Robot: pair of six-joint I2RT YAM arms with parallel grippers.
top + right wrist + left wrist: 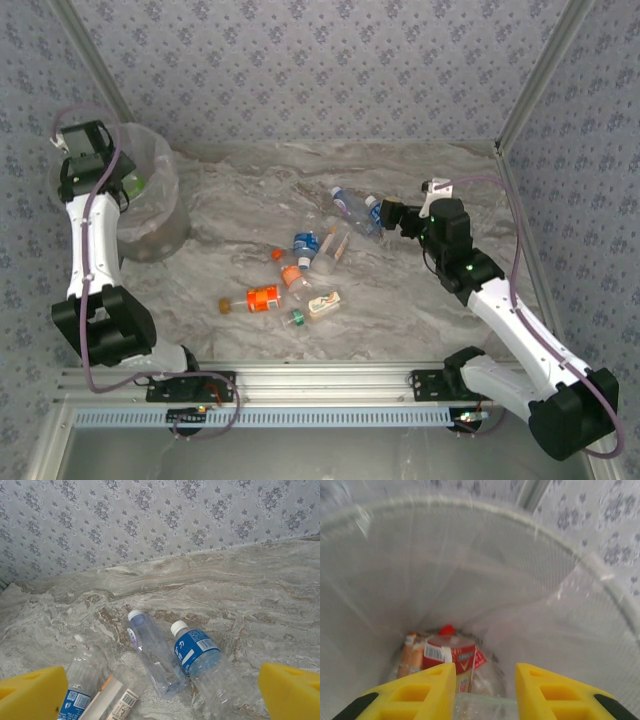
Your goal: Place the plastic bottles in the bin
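Note:
The bin (150,205) stands at the far left, with my left gripper (122,185) hanging over its mouth. In the left wrist view this gripper (485,690) is shut on a clear plastic bottle (480,705), high inside the bin's wall (470,565). At the bottom lie a red-labelled bottle (452,657) and an orange one (410,657). My right gripper (387,214) is open at the pile's back right. In its own view the right gripper (162,690) straddles a blue-labelled bottle (200,655) and a clear one (152,652) lying on the table.
More bottles lie loose mid-table: an orange-labelled one (262,298), a blue one (305,243), a pale one (325,303) and several others. Two more lie at the lower left of the right wrist view, one of them blue-labelled (75,692). Patterned walls close the back and sides.

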